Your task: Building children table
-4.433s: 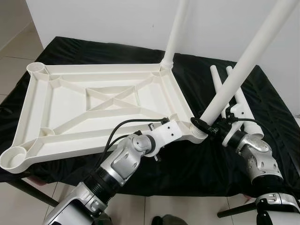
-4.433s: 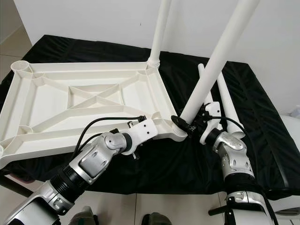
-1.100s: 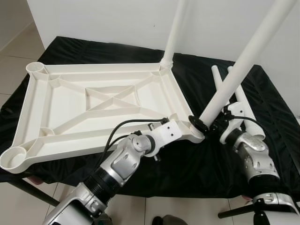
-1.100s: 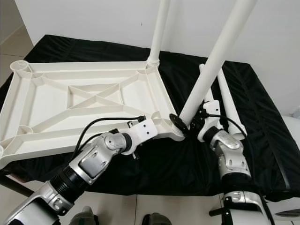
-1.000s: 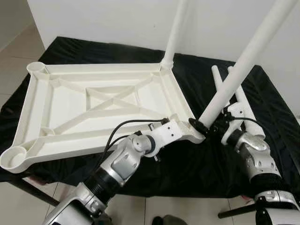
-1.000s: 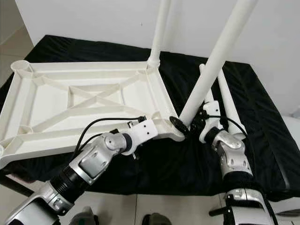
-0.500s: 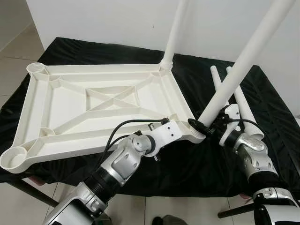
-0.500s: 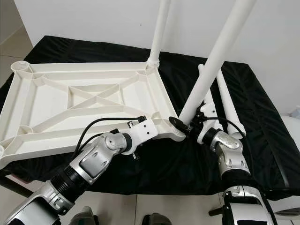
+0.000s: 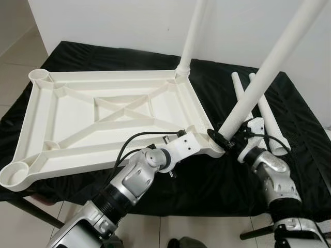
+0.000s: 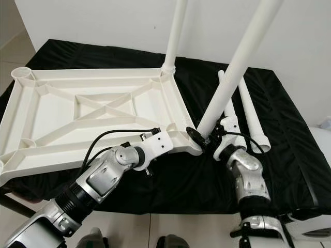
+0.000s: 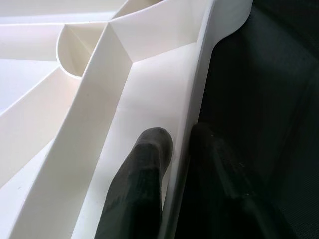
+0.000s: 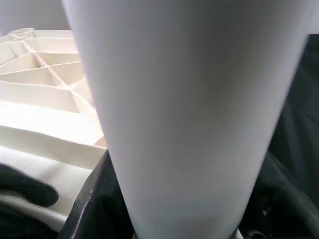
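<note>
A white ribbed tabletop (image 9: 67, 111) lies upside down on a black-draped table. One white leg (image 9: 192, 36) stands upright in its far right corner socket. My right gripper (image 9: 227, 142) is shut on the lower end of a second white leg (image 9: 269, 67). This leg leans to the right, with its base at the near right corner socket (image 9: 214, 151). In the right wrist view the leg (image 12: 189, 99) sits between the black fingers (image 12: 94, 199). My left gripper (image 11: 182, 149) is shut on the tabletop's near rim (image 11: 199, 74), one finger inside and one outside.
Two loose white legs (image 9: 269, 119) lie on the black cloth (image 9: 103, 57) to the right of the tabletop. Open sockets show at the far left corner (image 9: 39, 76) and the near left corner (image 9: 14, 175). A white wall stands behind, and tiled floor lies below the table's front edge.
My right forearm has swung a little to the left and its wrist has turned, with the leg's base staying at the near right corner. The left gripper has not moved.
</note>
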`<state>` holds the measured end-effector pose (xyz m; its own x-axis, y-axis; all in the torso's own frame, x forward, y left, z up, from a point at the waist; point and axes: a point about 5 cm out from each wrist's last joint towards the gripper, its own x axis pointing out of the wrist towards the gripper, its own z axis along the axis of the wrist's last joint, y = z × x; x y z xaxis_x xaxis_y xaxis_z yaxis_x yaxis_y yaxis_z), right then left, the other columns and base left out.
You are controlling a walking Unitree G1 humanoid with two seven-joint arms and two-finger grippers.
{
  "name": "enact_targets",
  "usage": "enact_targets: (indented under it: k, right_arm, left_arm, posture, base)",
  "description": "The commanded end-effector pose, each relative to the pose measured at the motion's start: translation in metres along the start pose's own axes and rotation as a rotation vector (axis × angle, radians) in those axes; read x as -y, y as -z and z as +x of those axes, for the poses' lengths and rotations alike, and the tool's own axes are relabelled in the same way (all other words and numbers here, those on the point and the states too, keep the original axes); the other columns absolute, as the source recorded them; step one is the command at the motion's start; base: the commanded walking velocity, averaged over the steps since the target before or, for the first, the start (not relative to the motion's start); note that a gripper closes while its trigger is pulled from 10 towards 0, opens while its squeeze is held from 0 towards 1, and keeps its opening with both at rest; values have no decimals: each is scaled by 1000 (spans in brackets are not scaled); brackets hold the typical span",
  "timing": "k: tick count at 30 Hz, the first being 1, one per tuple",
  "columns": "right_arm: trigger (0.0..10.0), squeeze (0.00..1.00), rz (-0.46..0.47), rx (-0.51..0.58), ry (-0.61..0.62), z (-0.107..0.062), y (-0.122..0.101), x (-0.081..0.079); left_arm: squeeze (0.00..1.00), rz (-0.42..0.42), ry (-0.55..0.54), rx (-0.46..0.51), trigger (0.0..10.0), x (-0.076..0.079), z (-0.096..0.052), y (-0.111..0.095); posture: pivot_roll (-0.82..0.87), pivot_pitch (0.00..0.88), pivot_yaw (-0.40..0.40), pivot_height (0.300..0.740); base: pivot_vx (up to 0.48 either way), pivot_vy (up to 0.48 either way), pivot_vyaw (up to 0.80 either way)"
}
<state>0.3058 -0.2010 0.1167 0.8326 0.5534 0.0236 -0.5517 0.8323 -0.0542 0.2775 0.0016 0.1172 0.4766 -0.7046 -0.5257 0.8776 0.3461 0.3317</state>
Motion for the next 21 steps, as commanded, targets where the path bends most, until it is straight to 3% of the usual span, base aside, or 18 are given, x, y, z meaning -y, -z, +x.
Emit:
enact_targets:
  k: [1, 12, 15, 17, 21]
  right_arm:
    - [10000, 0, 3, 40, 6, 12, -7, -14]
    - [10000, 0, 6, 53, 158, 31, -12, -38]
    - [10000, 0, 30, 80, 199, 39, -18, -50]
    - [10000, 0, 61, 102, 255, 47, -23, -64]
    - [10000, 0, 66, 92, 378, 54, -26, -72]
  left_arm:
    - [0, 20, 113, 28, 10000, 17, 4, -7]
    - [0, 15, 112, 26, 10000, 18, 3, -7]
    - [0, 14, 109, 24, 10000, 17, 3, -7]
    - [0, 14, 109, 24, 10000, 16, 3, -7]
    - [0, 13, 110, 26, 10000, 17, 3, -7]
  posture:
    - [20, 17, -84, 740]
    - [28, 20, -87, 740]
    - [31, 21, -87, 740]
    - [31, 23, -86, 740]
    - [30, 24, -84, 740]
  base:
    - [0, 0, 0]
    - [0, 0, 0]
    - [0, 0, 0]
    - [0, 0, 0]
    - [0, 0, 0]
